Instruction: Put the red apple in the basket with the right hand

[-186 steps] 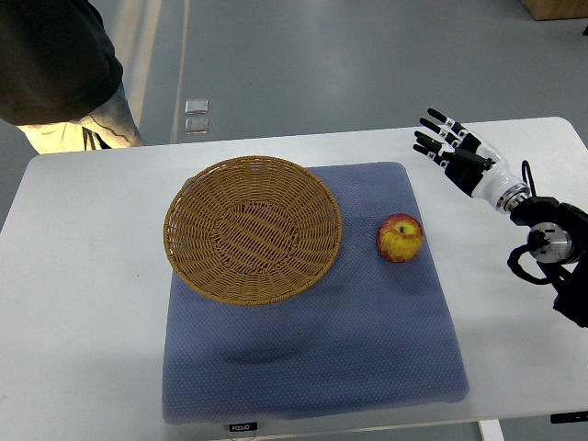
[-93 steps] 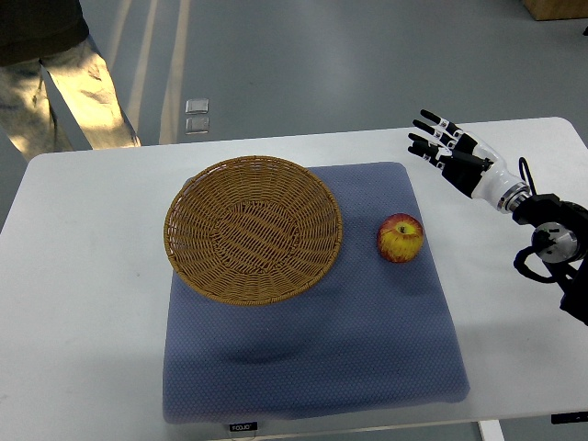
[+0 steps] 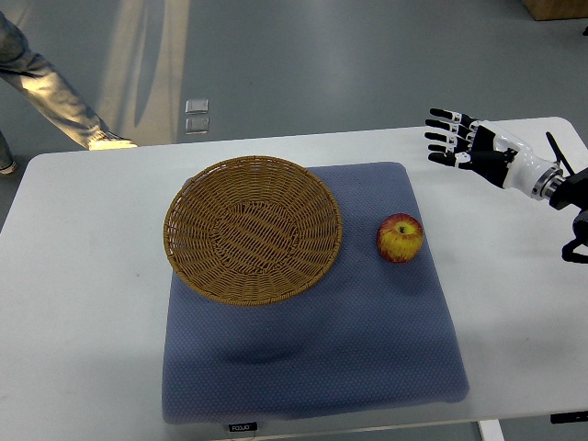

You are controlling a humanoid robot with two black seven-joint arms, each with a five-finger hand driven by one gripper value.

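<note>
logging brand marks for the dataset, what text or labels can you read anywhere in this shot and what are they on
Small black tag on the near edge of the blue mat: light lettering, too small to read for certain.
Wicker basket, red apple, white table, right robot hand: no print visible.

Setting: robot test lab or workshop floor — not a home. Evidence: smooth grey poured floor (image 3: 349,64) with painted lane stripes (image 3: 138,55); plain white work table (image 3: 83,303) bearing a blue padded mat (image 3: 312,367) with a small maker's label at its near edge; metal floor sockets (image 3: 197,117) beyond the table; corner of a wooden crate (image 3: 556,8) at top right — a person's legs (image 3: 46,83) walking past at top left.
</note>
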